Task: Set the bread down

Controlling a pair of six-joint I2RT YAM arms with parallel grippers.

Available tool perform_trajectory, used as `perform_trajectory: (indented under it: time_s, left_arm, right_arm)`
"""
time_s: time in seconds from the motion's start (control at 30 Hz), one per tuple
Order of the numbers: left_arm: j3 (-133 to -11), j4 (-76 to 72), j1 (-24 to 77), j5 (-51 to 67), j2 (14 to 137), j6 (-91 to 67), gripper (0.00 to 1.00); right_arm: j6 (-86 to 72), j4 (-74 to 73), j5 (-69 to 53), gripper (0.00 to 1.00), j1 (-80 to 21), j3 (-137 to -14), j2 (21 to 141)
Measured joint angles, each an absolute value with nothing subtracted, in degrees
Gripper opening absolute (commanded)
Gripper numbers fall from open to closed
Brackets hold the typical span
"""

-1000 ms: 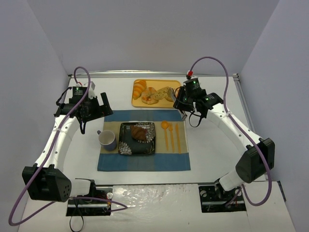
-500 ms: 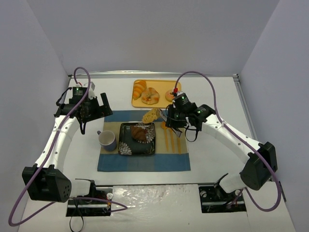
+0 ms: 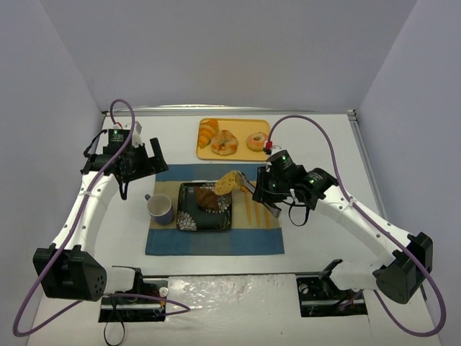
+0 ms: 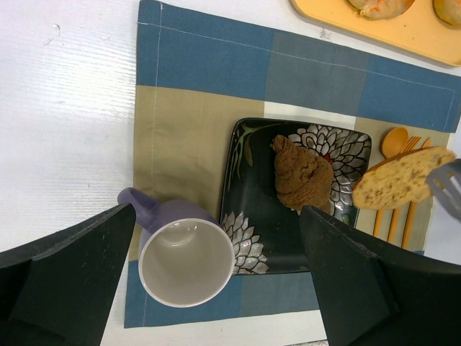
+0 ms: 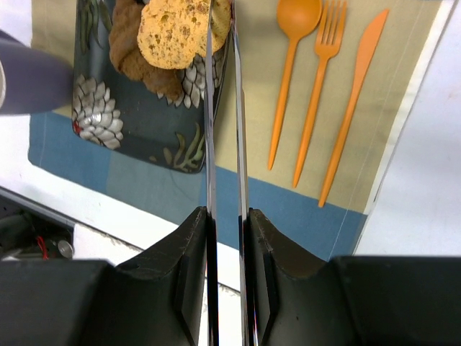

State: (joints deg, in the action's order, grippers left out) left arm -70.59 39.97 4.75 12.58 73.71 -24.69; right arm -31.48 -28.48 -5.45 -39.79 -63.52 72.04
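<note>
Tan, seeded bread slice (image 3: 227, 182) is pinched at its right end by the clamped right tool (image 3: 246, 187). It is held in the air over the right rim of the dark floral plate (image 3: 189, 220), close to the brown pastry (image 3: 207, 197). The left tool (image 3: 148, 162) gapes wide and empty near the purple mug (image 3: 160, 208).

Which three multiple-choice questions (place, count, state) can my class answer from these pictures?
1. Where is the purple ceramic mug? A left of the dark floral square plate; B on it; C right of it.
2. How many orange plastic utensils lie on the checked cloth placemat? A two; B three; C five.
3. The right gripper is: A open, empty; B shut on the speckled bread slice; C shut, empty.
A: mug stands by plate's left edge. B: spoon, fork, knife. B: fingers pinch the slice.
</note>
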Motion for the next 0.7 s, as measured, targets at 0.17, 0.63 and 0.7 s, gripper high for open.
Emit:
perform_trajectory:
  time_s: [0.17,0.63,0.7]
  left_arm:
    - [-70.6,40.0,4.8,12.6,73.7,-24.7,0.97]
    - [-70.6,40.0,4.8,12.6,73.7,-24.7,0.97]
    - [-70.6,40.0,4.8,12.6,73.7,-24.7,0.97]
  right_arm:
    - [-31.6,-29.2,-6.2,0.0,-43.3,-61.4,71.8]
    - [-34.1,-29.4,-5.5,0.0,-56.1,-61.3,72.1]
    - [-34.6,-29.4,-5.1,0.0,-57.7,-61.3,72.6]
